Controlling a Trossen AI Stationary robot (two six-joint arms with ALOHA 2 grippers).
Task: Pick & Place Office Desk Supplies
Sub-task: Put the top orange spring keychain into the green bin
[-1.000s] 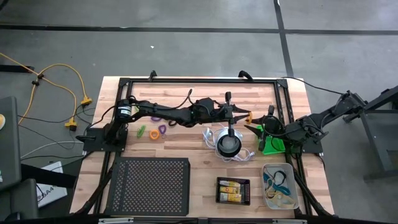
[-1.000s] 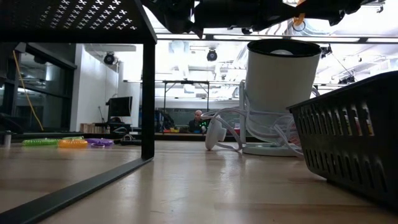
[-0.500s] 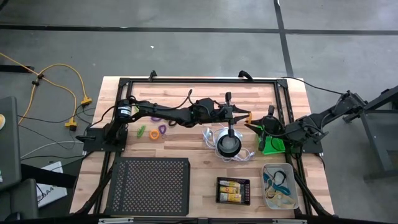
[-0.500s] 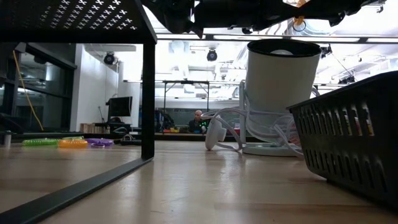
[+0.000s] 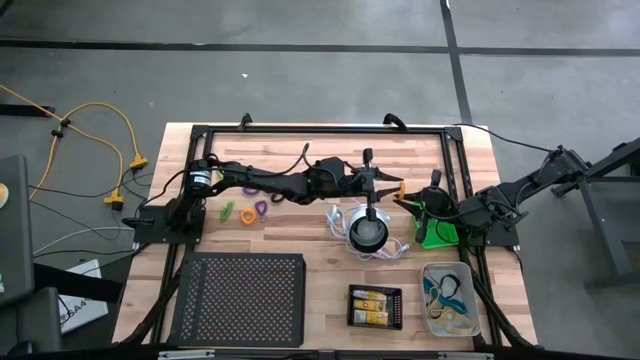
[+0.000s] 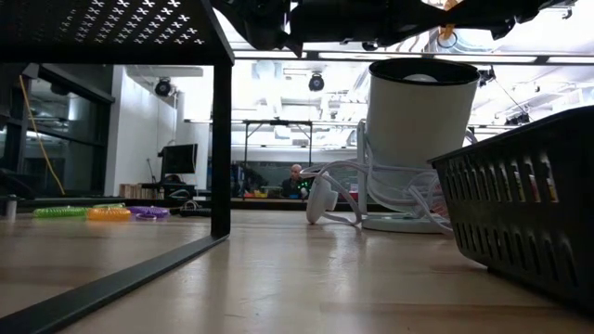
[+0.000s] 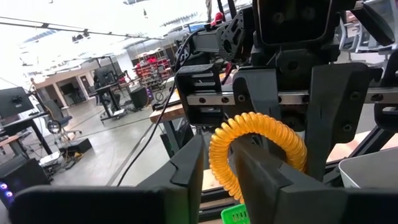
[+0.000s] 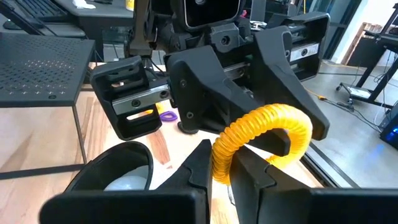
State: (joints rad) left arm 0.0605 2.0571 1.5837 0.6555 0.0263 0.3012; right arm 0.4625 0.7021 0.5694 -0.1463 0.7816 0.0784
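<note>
Surface: pale wooden table [image 5: 300, 150] inside a black frame. Clock directions are read from the table's middle in the high view.
Table, 9 to 10 o'clock: green loop [image 5: 228, 211], second orange loop [image 5: 247, 216] and purple loop [image 5: 261, 208], lying close together.
Table, 7 to 8 o'clock: black perforated tray [image 5: 240, 298].
Table, 5 o'clock: small black tray [image 5: 375, 320] holding yellow-and-white packs [image 5: 373, 298].
Table, 4 o'clock: clear tray [image 5: 430, 270] with cords in it.
Table, 3 o'clock: green tray [image 5: 437, 234], with the round white-and-black object [image 5: 368, 232] nearer the middle.
Room: grey floor with a yellow cable [image 5: 100, 130] beyond 9 o'clock. The low view shows a bright workshop with a person [image 6: 295, 176] far back.
Task thing: orange loop [image 7: 261, 121], in the air at 2 o'clock, between the two arms.
Left gripper [image 7: 217, 155]: fingers parted, one on each side of the loop's strand.
Right gripper [image 8: 222, 158]: fingers pressed together, pinching the orange loop.
Change: from above, both arms and every table item stand as they did a second ago, with no visible shift.
</note>
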